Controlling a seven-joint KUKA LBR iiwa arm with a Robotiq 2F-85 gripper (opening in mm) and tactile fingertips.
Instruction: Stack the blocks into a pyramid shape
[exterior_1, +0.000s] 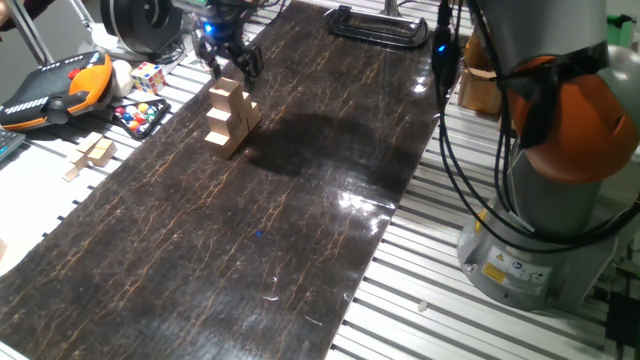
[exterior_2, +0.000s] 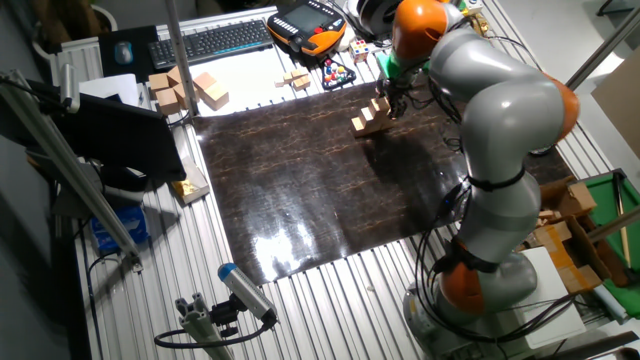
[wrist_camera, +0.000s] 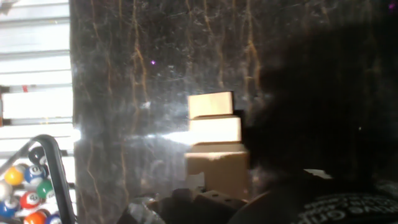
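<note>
- We see the large grey-and-orange jointed robot arm (exterior_2: 500, 130) bent over the far end of the desk (exterior_1: 560, 330), a slatted aluminium surface covered by a dark, marble-patterned rectangular mat (exterior_1: 250, 200).
- Our black two-finger end effector (exterior_1: 228, 62) hangs directly above the stack, just over its topmost cube. Its fingers look spread and we see nothing between them, though whether they touch the top block we cannot tell.
- The small light-tan wooden cubes (exterior_1: 228, 115) stand together on the mat near its far edge, built into a stepped, pyramid-like pile rising three levels. The hand view shows them as three tiers (wrist_camera: 214, 140). We cannot count every cube from these angles.
- We judge the task to be at or near its end: the pyramid appears assembled, and what remains is likely only a clean retreat without nudging the top block.
- Off the mat lie paler flat wooden pieces (exterior_1: 92, 155), a tray of small coloured balls (exterior_1: 140, 115) and a multicoloured puzzle cube (exterior_1: 148, 76), all well apart from the stack.
</note>
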